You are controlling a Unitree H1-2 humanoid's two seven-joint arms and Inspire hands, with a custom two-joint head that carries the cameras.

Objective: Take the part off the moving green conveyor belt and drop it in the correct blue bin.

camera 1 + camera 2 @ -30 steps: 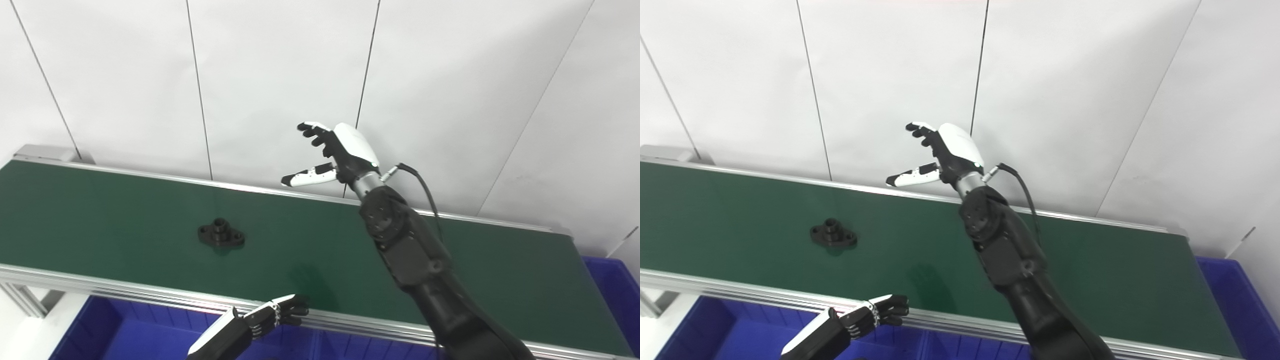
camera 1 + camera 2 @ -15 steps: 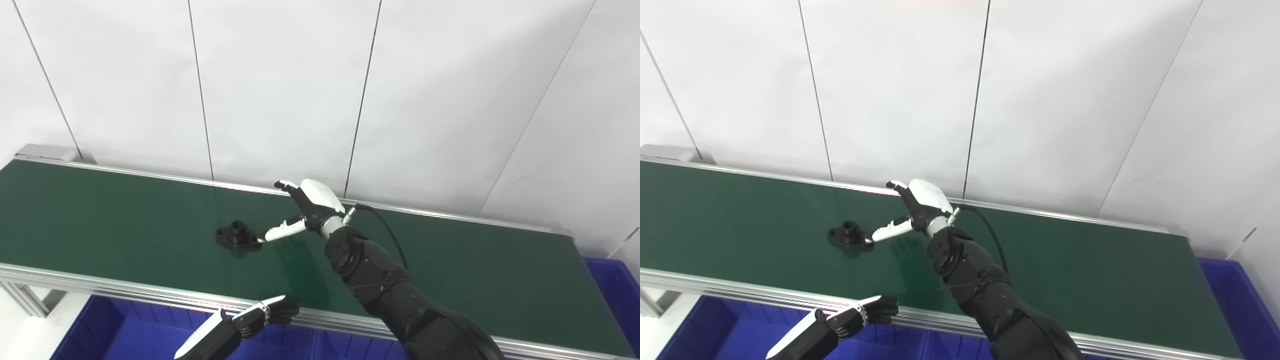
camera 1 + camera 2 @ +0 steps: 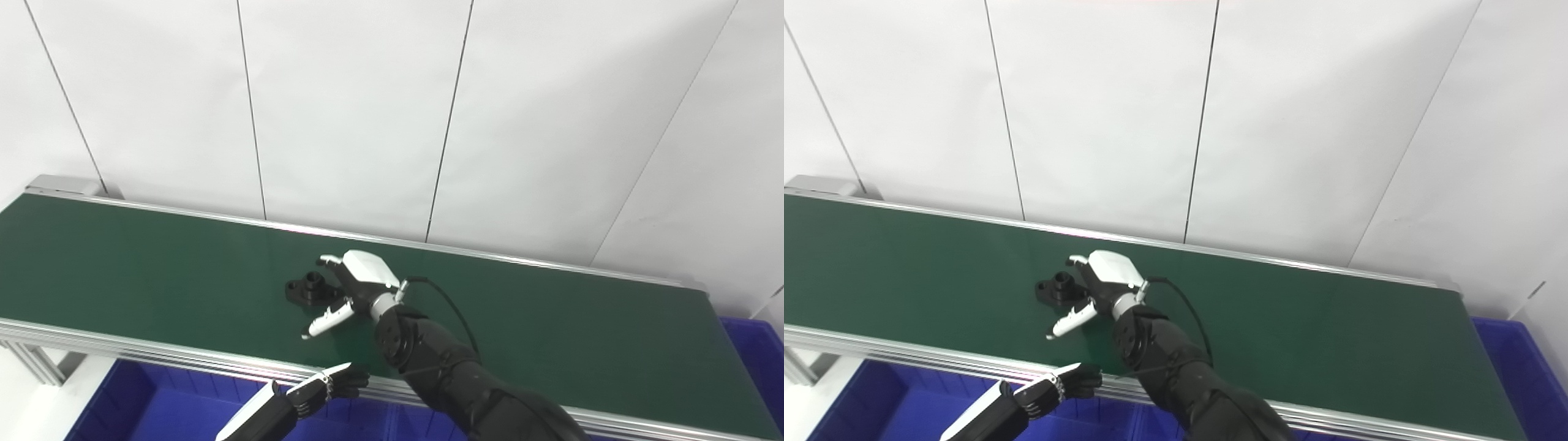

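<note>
Part [image 3: 309, 286] lies on belt [image 3: 551, 324], right hand [image 3: 355, 285] spread beside it.

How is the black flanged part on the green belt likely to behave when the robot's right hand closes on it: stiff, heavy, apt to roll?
The black part looks machined and rigid, so probably stiff and fairly heavy. Its flat flange lies on the belt, so rolling seems unlikely. The right hand is open beside it; a nudge may slide it.
</note>
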